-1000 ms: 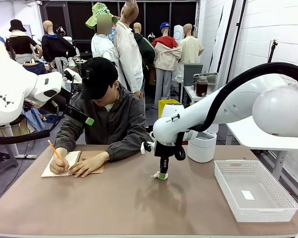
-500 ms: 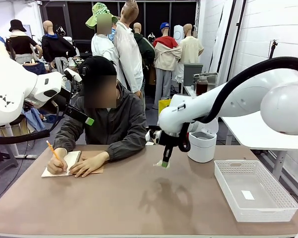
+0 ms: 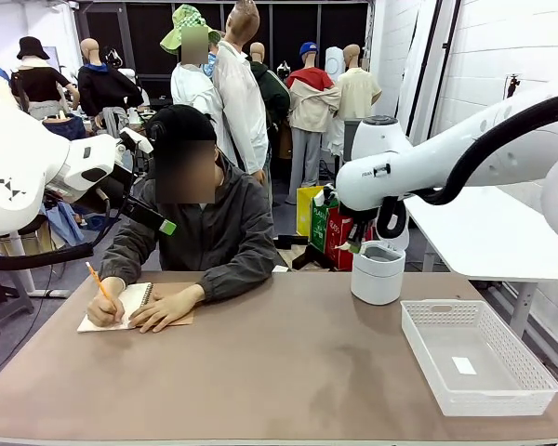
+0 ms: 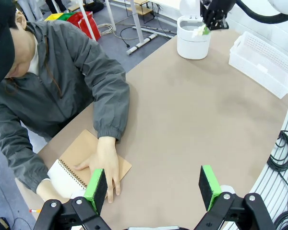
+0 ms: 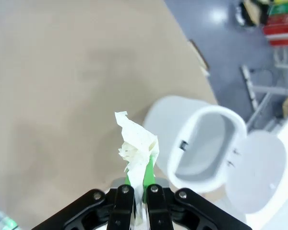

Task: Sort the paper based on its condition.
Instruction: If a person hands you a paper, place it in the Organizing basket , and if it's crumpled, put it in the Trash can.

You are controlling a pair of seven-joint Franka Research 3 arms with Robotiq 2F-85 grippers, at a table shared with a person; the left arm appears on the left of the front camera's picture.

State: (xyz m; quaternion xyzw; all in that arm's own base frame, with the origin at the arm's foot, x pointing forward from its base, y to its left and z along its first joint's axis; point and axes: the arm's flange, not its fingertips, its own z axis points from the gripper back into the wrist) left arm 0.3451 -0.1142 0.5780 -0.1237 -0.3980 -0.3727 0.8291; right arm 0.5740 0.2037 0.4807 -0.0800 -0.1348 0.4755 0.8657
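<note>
White block wall [image 3: 502, 56] at right, dark panels [image 3: 139, 32] behind, grey floor [image 3: 5, 348], white side table [image 3: 474, 237].

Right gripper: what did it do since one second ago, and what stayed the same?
The right gripper, shut on a crumpled paper scrap, rose from low over the middle of the table and swung right and away, to above the open white bin. Unchanged: the left gripper open and raised, the person writing in the notebook, the white basket at the right.
</note>
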